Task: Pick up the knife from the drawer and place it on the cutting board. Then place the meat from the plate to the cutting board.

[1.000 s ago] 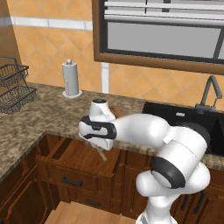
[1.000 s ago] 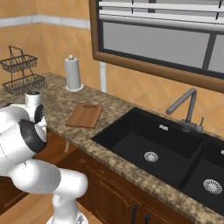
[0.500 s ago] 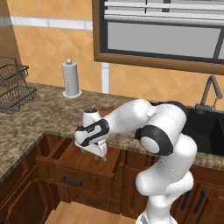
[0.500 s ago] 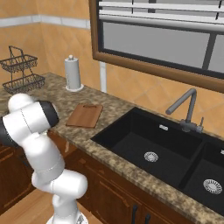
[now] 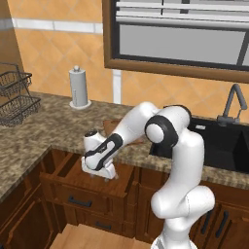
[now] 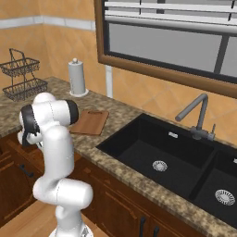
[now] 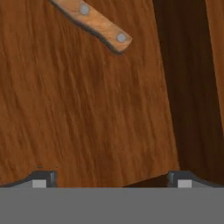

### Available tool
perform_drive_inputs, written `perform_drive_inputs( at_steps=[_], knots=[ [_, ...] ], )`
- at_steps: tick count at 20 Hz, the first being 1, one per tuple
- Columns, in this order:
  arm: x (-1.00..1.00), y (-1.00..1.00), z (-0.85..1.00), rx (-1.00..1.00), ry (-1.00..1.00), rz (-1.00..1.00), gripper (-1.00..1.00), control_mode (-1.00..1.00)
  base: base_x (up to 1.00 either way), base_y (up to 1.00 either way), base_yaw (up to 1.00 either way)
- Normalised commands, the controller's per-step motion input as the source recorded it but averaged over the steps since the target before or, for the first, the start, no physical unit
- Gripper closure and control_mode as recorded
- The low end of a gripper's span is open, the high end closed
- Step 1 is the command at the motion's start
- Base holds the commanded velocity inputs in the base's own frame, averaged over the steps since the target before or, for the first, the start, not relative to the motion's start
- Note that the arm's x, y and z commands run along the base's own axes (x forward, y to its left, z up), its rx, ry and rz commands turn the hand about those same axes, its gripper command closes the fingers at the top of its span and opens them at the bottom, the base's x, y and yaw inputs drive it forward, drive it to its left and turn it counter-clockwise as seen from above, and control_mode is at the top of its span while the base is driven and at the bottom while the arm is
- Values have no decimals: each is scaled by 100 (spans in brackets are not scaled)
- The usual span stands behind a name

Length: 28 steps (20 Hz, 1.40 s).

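Hanging over the wide, shallow dark brown wooden drawer (image 5: pixel 73 172), the claw (image 5: pixel 100 171) points down into the pulled-out box, with its two dark finger tips (image 7: pixel 43 178) spread as wide as they go and nothing between them. In the hand view the flat wooden bottom of the drawer (image 7: pixel 78 109) lies straight beneath the claw, and the tips stand apart from it.

Ahead of the claw, toward the top of the hand view, lies the small slender knife with the light tan wooden handle (image 7: pixel 95 22). Just the riveted handle end shows, slanting across the drawer floor; the blade runs off the edge of that view. The knife lies flat on the wood, clear of both finger tips. To one side of the claw, a dark inner wall of the drawer (image 7: pixel 183 87) runs along the floor.

Beyond the claw, up on the speckled brown stone tabletop (image 5: pixel 44 131), rests the flat reddish-brown wooden cutting board with rounded corners (image 6: pixel 90 121). From the right base view it lies flat between the arm and the black sink (image 6: pixel 157 152), with its slot handle at the far end. In the left base view a corner of it (image 5: pixel 112 125) shows behind the arm.

Farther back from the claw, a white paper towel roll on a stand (image 5: pixel 79 87) stands upright by the tiled wall, and a dark wire two-tier rack (image 5: pixel 14 97) sits on the tabletop off to the claw's left.
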Motion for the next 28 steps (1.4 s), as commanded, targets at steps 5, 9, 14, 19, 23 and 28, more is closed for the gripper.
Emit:
perform_drive_inputs(
  at_steps=[5, 9, 14, 19, 23, 28],
  knots=[
    [10, 0, -33, -2, 7, 8, -100, -100, 0, 0, 0],
    [0, 5, -22, 0, 3, 0, -100, -100, 0, 0, 0],
    [0, 9, -31, 0, 3, 0, -100, -100, 0, 0, 0],
    [-14, 20, -27, 0, 0, 3, -100, -100, 0, 0, 0],
    [-52, 41, -5, 0, 0, 3, -100, -100, 0, 0, 0],
    [-69, 48, 0, 0, -4, 1, -100, -100, 0, 0, 0]
  ],
)
